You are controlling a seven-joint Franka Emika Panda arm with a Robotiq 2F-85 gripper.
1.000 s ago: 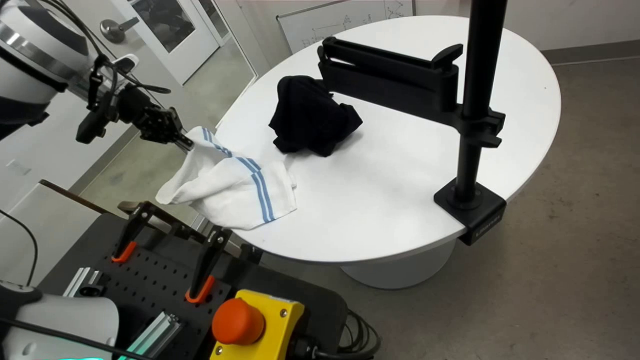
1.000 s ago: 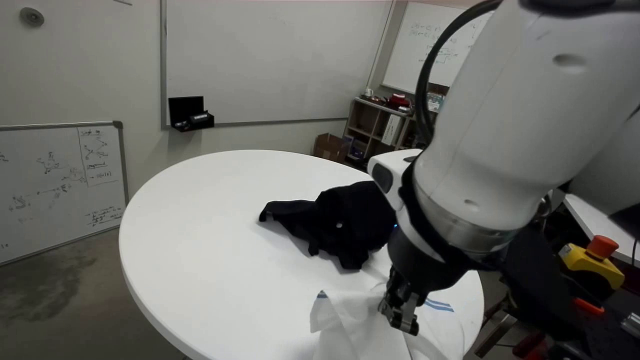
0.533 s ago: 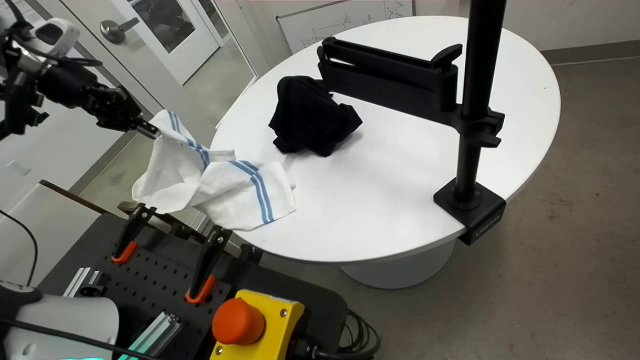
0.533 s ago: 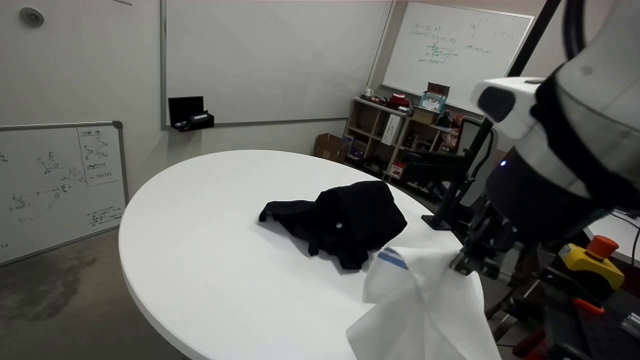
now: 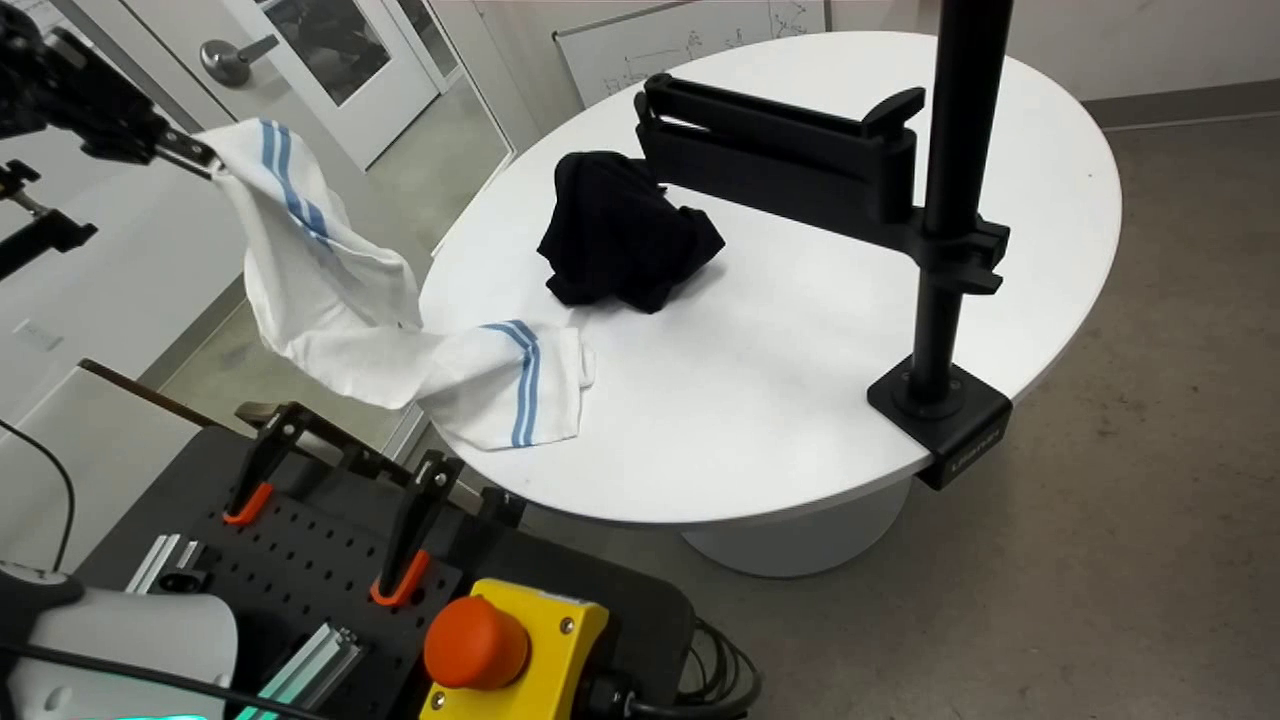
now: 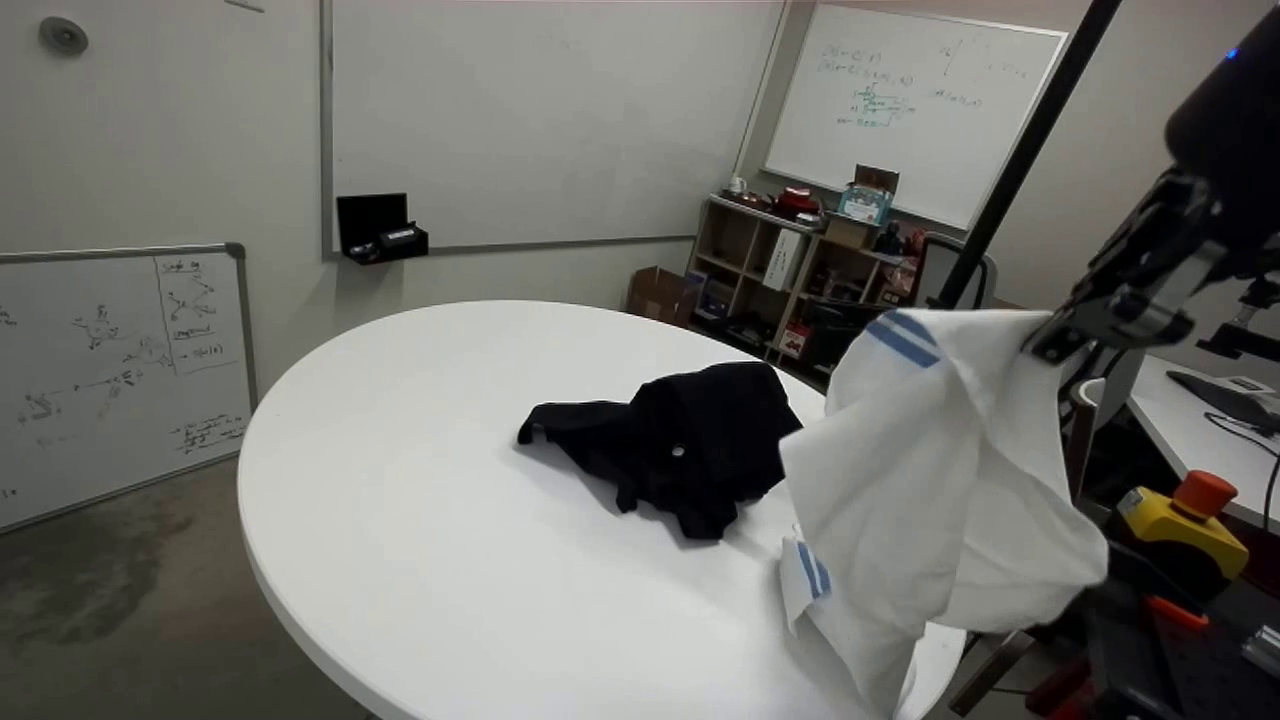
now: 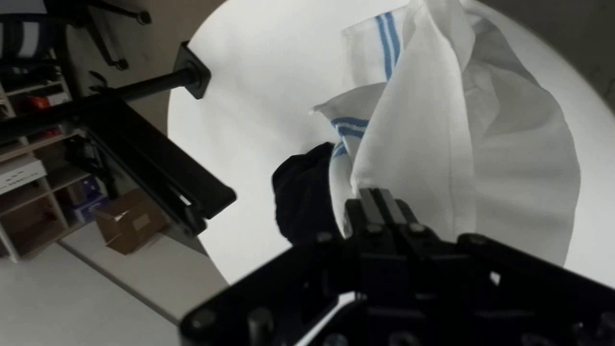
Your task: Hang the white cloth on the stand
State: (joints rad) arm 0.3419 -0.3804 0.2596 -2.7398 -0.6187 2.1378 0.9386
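Currently, the Robotiq gripper [image 7: 376, 191] is pinching an upper edge of the blue-striped white towel [image 5: 330, 290], its fingers [image 7: 370, 206] pressing together in the wrist view. In an exterior view, the towel is draping down from the fingertips in a loose sag, its far end resting on the round white table [image 5: 740, 440]. Crumpled black cloth [image 5: 630, 235] is lying near that end. Black stand [image 5: 938, 335] is standing at the table's edge, folded arm [image 5: 770, 165] extending over the tabletop, well apart from the towel.
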